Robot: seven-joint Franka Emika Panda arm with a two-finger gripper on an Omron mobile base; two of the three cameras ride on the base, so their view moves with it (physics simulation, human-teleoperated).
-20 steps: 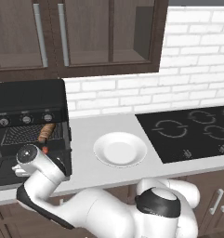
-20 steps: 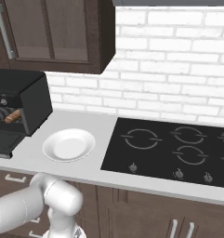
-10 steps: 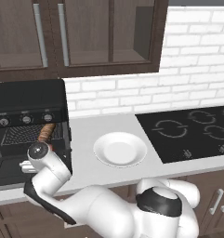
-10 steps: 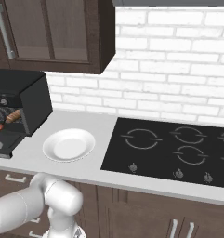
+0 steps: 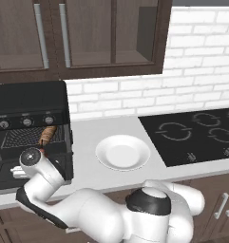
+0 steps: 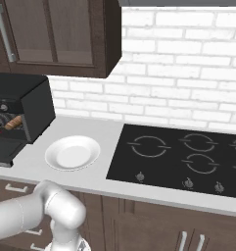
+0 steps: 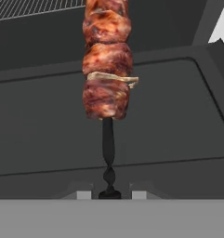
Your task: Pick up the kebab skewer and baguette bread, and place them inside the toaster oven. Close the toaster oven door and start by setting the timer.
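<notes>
The tool (image 7: 108,195) is clamped on the dark handle end of the skewer (image 7: 106,69), whose red-brown meat chunks reach out over the lowered oven door (image 7: 43,130) toward the wire rack (image 7: 34,8); in the left base view the black oven (image 5: 30,99) stands at the table's (image 5: 87,137) left end, door (image 5: 6,175) dropped open, the baguette (image 5: 48,135) lying on the rack inside; a white plate (image 5: 122,153) sits on the table between oven and cooktop (image 5: 192,135).
</notes>
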